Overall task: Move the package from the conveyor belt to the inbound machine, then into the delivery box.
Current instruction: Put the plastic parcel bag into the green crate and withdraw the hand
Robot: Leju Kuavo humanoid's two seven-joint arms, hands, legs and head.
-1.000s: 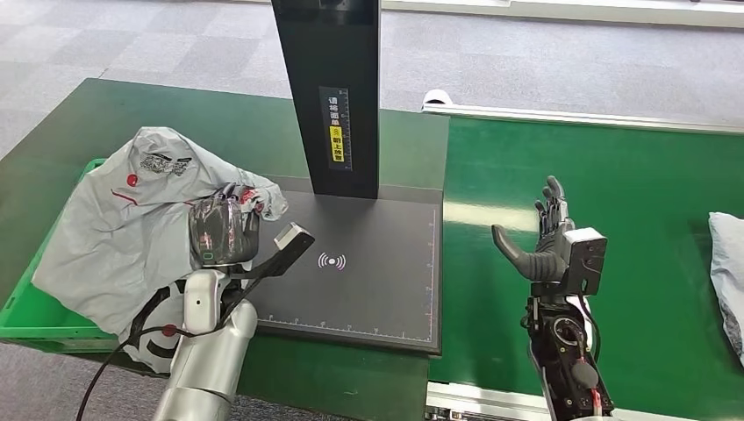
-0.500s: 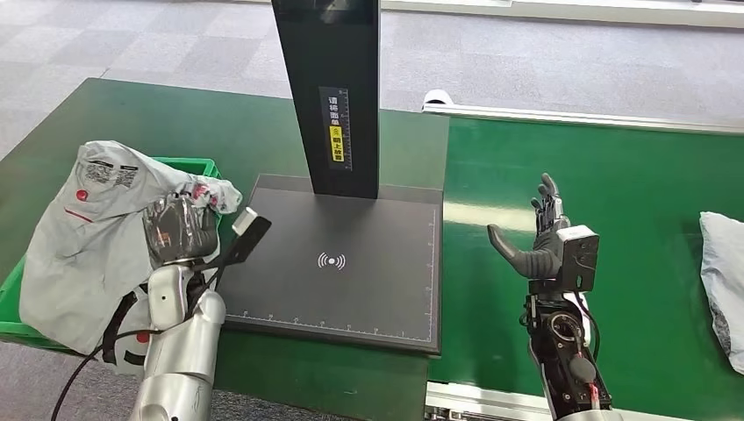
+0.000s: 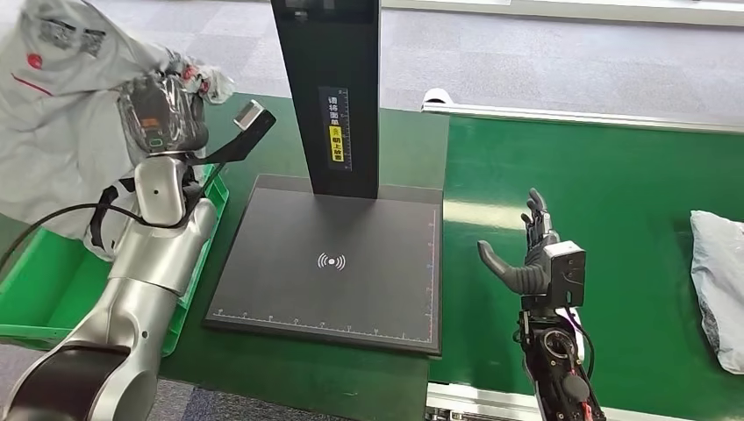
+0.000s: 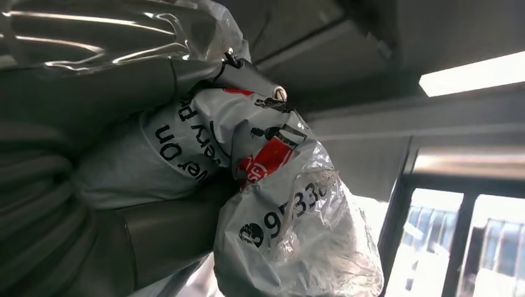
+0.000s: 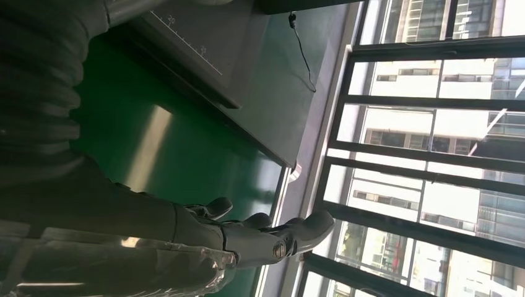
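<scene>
**Pkg off the scanner, not yet in the box**

Left hand point(image 3: 167, 114) is raised high over the table's left side w/ the grey plastic mailer package point(image 3: 61, 105) clenched in its fingers; the bag hangs from the grip in mid-air, above and a bit behind the green delivery box point(image 3: 44, 298). Left wrist view confirms the hold: thumb and fingers wrapped round a bunched corner of the mailer point(image 4: 272, 179), printed label crumpled in the fist.

Inbound machine's black scan plate point(image 3: 333, 263) is bare, w/ its black post point(image 3: 326, 88) upright at the back. Judging from that, conveyor pick and scan step look done; what's left is lowering the pkg into the box and letting go. The box, as far as visible, holds nothing yet.

Right hand point(image 3: 531, 254) hovers over the green conveyor belt point(image 3: 632, 202), fingers spread, holding nothing. A second grey package point(image 3: 718, 281) lies on the belt at the far right, well apart from that hand, prob. next in line.
</scene>
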